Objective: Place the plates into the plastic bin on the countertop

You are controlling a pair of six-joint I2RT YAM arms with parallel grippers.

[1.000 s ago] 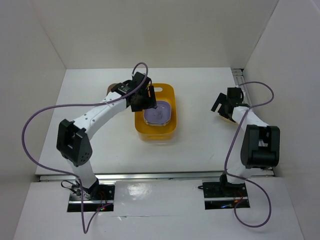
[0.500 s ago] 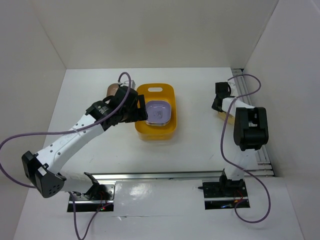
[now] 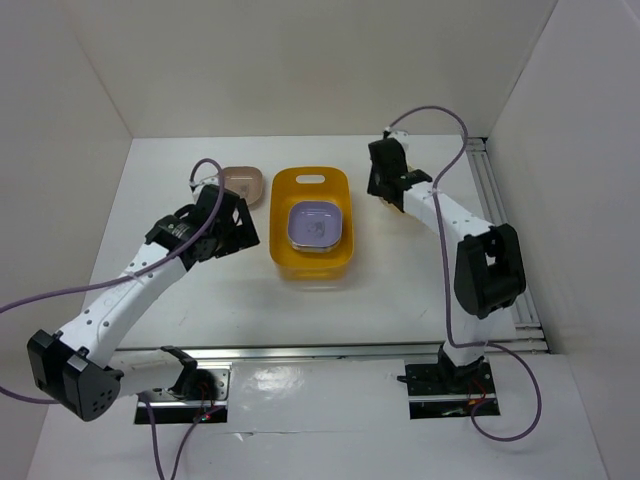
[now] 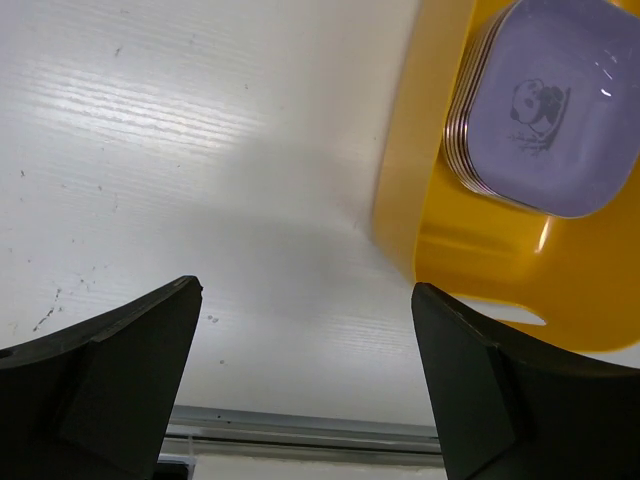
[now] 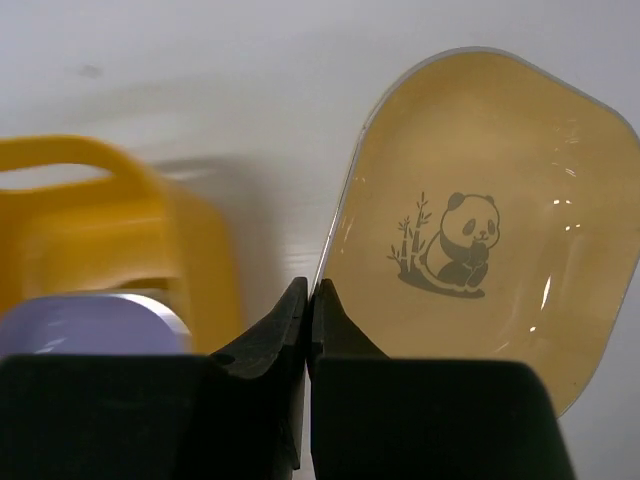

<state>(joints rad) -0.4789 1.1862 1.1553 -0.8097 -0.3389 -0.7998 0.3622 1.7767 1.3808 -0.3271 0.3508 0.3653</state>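
White countertop [image 3: 200, 300] under us, yellow panda plate [image 5: 480, 230] partly hidden from above, our right gripper [image 5: 309, 300] pinching its rim beside the plastic bin [image 3: 283, 262], lavender plates [image 3: 317, 224] stacked inside, our left gripper [image 4: 305, 290] spread wide, empty.

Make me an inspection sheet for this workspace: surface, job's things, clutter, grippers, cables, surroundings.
Surface: white countertop, few dark specks.
Job's things: plastic bin holds a plate stack, lavender plate on top; brown-pink plate on the countertop left of it; yellow plate in the right gripper.
Clutter: nothing seen.
Grippers: left gripper jaws open, empty; right gripper jaws shut on the yellow plate's rim.
Cables: purple cables loop off both arms.
Surroundings: white walls; metal rail at near edge.
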